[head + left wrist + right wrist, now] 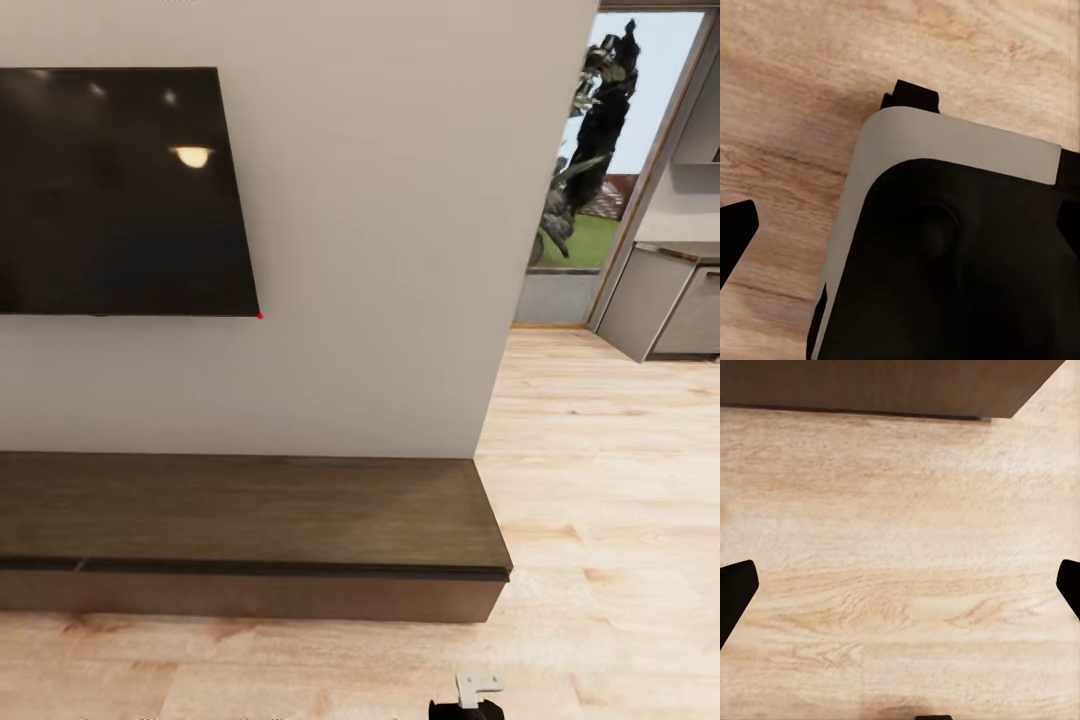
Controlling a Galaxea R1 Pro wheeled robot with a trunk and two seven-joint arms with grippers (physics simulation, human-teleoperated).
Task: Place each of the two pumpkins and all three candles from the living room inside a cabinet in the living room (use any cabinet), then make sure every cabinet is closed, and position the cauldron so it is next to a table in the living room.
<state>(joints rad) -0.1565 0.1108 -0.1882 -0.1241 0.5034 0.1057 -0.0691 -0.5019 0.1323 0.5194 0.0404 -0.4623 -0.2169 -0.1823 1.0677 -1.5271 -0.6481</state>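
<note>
From the head view, the cabinet (250, 530) ran along the lower half of the frame under the black TV (120, 190), its drawers shut and its left end cut off. The left wrist view was mostly blocked by a black-and-grey robot part (960, 262) over the wood floor (795, 90); one fingertip (735, 232) showed at the left edge, so I could not tell that gripper's state. In the right wrist view, the right gripper (900, 592) was spread wide over bare floor, the cabinet's edge along the top.

The head camera looks forward and down at the cabinet (250, 520) at twelve o'clock; both wrist cameras face the floor (900, 555) closely, the right sharing the cabinet's front.
</note>
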